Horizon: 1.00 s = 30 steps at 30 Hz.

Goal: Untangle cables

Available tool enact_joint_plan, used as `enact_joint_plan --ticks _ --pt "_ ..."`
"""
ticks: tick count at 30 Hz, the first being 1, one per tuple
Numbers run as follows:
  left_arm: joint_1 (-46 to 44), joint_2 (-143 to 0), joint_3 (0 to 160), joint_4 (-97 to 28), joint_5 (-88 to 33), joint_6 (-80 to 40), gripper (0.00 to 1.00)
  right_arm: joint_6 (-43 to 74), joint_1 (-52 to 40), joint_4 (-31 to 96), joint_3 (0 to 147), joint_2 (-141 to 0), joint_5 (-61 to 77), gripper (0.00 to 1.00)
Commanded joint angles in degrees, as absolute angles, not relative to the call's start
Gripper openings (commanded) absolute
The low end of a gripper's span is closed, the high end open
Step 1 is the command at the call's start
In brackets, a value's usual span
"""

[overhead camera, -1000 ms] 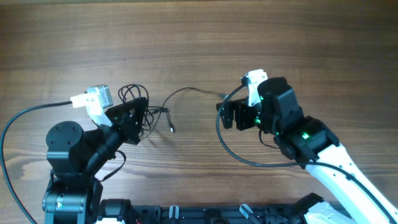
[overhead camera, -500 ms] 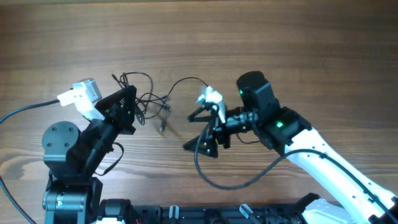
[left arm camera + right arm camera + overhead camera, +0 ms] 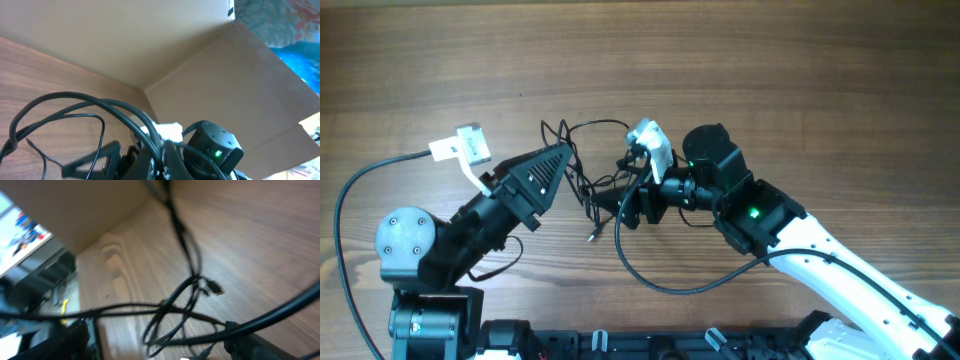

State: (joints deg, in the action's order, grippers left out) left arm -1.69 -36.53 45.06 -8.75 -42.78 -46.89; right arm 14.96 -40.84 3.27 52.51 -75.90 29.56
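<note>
The thin dark cables (image 3: 583,165) hang in a tangle above the wooden table between my two arms, with a plug end (image 3: 592,236) trailing toward the front. My left gripper (image 3: 563,155) reaches into the tangle's left side. In the left wrist view it (image 3: 161,161) is shut on several strands of the cables (image 3: 75,97). My right gripper (image 3: 620,205) sits at the tangle's right side. In the right wrist view it (image 3: 157,345) is open, and loops of the cables (image 3: 175,310) and a small plug (image 3: 215,287) lie between its wide-spread fingers.
Thicker black cables fixed to the arms loop over the table: one at the left (image 3: 350,200), one in front of the right arm (image 3: 670,280). A cardboard wall (image 3: 210,75) stands behind the table. The right arm's body (image 3: 215,145) is close to my left gripper.
My right gripper swung left to the tangle. My left gripper turned and rose with the cables. The tangle shifted right and bunched up between the two grippers.
</note>
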Motion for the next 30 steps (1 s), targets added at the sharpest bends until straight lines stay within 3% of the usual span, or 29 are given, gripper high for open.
enact_joint_plan --ticks 1,3,5,6,8,12,17,21,25,30 --pt "-1.2 -36.4 45.3 -8.8 -45.8 -47.4 0.04 18.6 -40.9 1.2 52.9 -76.5 21.7 0.80" --pt "-1.2 -36.4 45.3 -8.8 -46.9 -47.4 0.04 18.6 -40.9 -0.6 52.9 -76.5 20.3 0.54" --pt "-1.2 -36.4 45.3 -8.8 -47.5 -47.4 0.04 18.6 -40.9 -2.3 52.9 -76.5 20.1 0.17" --pt "-1.2 -36.4 45.3 -8.8 -48.0 -47.4 0.04 18.9 -40.9 -2.6 52.9 -76.5 20.1 0.04" --pt "-1.2 -36.4 45.3 -10.1 -48.1 -46.5 0.04 21.7 -40.8 -1.5 52.9 -76.5 17.8 0.05" --pt "-1.2 -36.4 45.3 -20.8 -39.5 -33.8 0.04 26.1 -35.9 15.1 52.9 -72.8 0.7 0.04" --pt "-1.2 -36.4 45.3 -33.8 -12.4 -24.5 0.04 29.4 -21.9 33.5 52.9 -62.6 -11.2 0.04" --pt "-1.2 -36.4 45.3 -38.9 9.2 -24.6 0.06 30.2 -6.8 37.8 52.9 -50.6 -11.2 0.04" --pt "-1.2 -36.4 45.3 -40.9 18.3 -25.3 0.05 30.6 4.4 37.0 52.9 -40.6 -11.2 0.04" --pt "0.3 -36.4 45.3 -46.1 38.3 -36.7 0.07 38.6 18.7 39.2 52.9 -34.5 -15.8 0.04"
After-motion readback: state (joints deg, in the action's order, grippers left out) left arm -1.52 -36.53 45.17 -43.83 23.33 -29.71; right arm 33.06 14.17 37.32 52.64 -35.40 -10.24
